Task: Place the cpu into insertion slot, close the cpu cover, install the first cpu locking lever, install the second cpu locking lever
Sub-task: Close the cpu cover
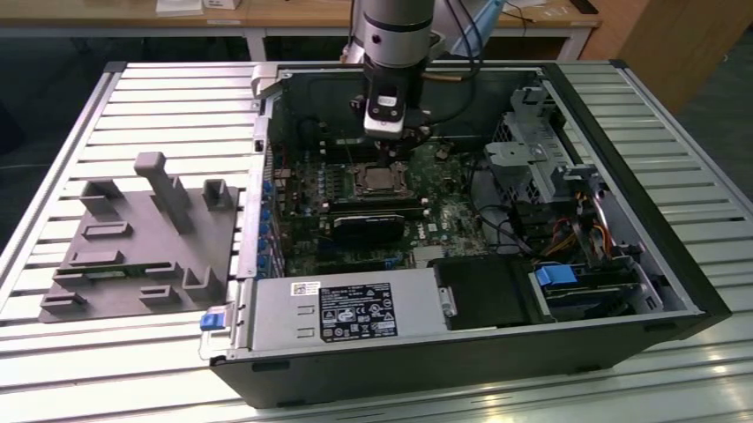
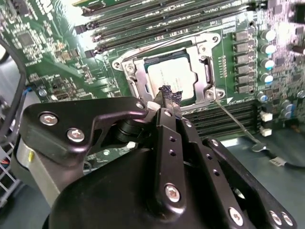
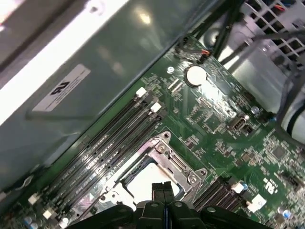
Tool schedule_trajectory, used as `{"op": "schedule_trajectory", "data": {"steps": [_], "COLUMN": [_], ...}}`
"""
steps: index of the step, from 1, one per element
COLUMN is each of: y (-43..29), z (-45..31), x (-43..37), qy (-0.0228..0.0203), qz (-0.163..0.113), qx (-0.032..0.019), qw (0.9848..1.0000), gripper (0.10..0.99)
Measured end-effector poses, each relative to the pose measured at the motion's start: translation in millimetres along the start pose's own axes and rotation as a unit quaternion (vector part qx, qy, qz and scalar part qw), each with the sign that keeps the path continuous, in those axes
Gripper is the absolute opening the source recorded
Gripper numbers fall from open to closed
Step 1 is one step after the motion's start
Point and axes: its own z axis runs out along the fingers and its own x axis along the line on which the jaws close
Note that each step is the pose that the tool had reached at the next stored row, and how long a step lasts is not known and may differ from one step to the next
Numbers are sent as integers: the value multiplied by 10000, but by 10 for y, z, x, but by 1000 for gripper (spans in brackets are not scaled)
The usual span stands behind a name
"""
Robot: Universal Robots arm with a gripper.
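1. At the exterior view's left, a grey fixture (image 1: 141, 238) with upright pegs is lying on the slatted table (image 1: 176, 97), just beside the open computer case (image 1: 471, 370).
2. Inside the case, along its near edge, the grey power supply box (image 1: 341, 313) is sitting close to the fixture.
3. Further in, the green circuit board (image 1: 459, 211) is lying flat, and the arm is reaching down over it from the far side.
4. The gripper (image 1: 394, 141) is hanging just above the insertion slot (image 1: 356, 182).
5. In both wrist views its fingers are pressing together with nothing between them, and the dark tip (image 2: 169, 95) (image 3: 162, 188) is sitting at the edge of the socket.
6. I cannot tell whether the tip is touching the metal.
7. The cpu (image 1: 379, 181) (image 2: 174, 76) (image 3: 147, 174) is resting in the slot, silvery top facing up.
8. The cpu cover (image 2: 129, 71) (image 3: 174, 162) is lying down around it, with the chip showing through its window.
9. In the second wrist view, a thin locking lever (image 2: 233, 119) is running out from the socket's corner, slanting away across the dark slots.
10. Long memory slots (image 2: 167, 19) (image 3: 109, 143) are lining the board beside the socket.
11. Just in front of the socket, a black ribbed block (image 1: 370, 220) is sitting on the board.
12. At the exterior view's right, a metal drive cage (image 1: 530, 150) is standing against the case wall, well apart from the gripper.
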Motion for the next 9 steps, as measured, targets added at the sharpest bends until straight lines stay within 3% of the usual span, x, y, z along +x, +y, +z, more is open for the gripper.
{"op": "schedule_trajectory", "data": {"steps": [5, 9], "y": [0, 0], "z": [0, 0], "x": [0, 0], "qy": [6, 12], "qz": [-347, -637], "qx": [-7, -12], "qw": [9994, 9980], "gripper": [102, 102]}}
